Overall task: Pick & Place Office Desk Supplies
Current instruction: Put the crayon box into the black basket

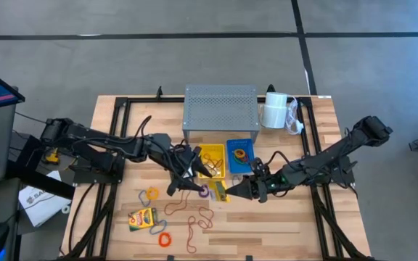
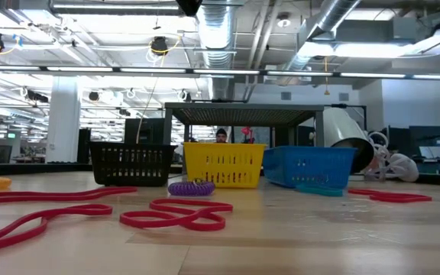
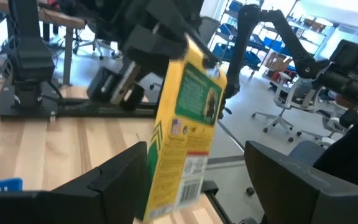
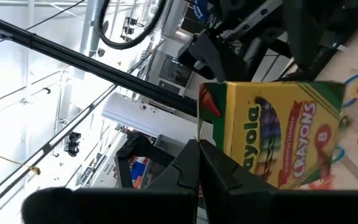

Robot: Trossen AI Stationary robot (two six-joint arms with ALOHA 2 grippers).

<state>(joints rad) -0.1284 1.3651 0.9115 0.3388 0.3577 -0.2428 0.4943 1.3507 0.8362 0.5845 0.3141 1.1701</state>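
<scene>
A yellow-and-green crayon box [image 1: 218,191] hangs above the table's middle, with my right gripper [image 1: 242,190] shut on it. My left gripper [image 1: 189,181] faces it from the table's left and is open. Its two fingers [image 3: 120,177] stand near the box's free end [image 3: 169,199]; I cannot tell whether they touch it. A second crayon box [image 1: 142,217] lies flat on the table at the near left. Rubber-band loops [image 1: 194,217] in orange, red, purple and grey lie around it. My right gripper pinches the crayon box at one short end [image 3: 190,55] between its two shut fingers [image 4: 194,165], at a corner of the box's printed face [image 4: 232,165]. The fingers come about level from the table's right. The box is lifted clear and tilted, its other end toward my left gripper.
A grey perforated riser [image 1: 220,109] stands at the far middle, a white roll [image 1: 274,110] to its right. In front of the riser stand a yellow basket [image 1: 212,161], a blue basket [image 1: 239,154] and a black basket [image 2: 132,164]. Red bands [image 2: 174,215] lie near the front edge.
</scene>
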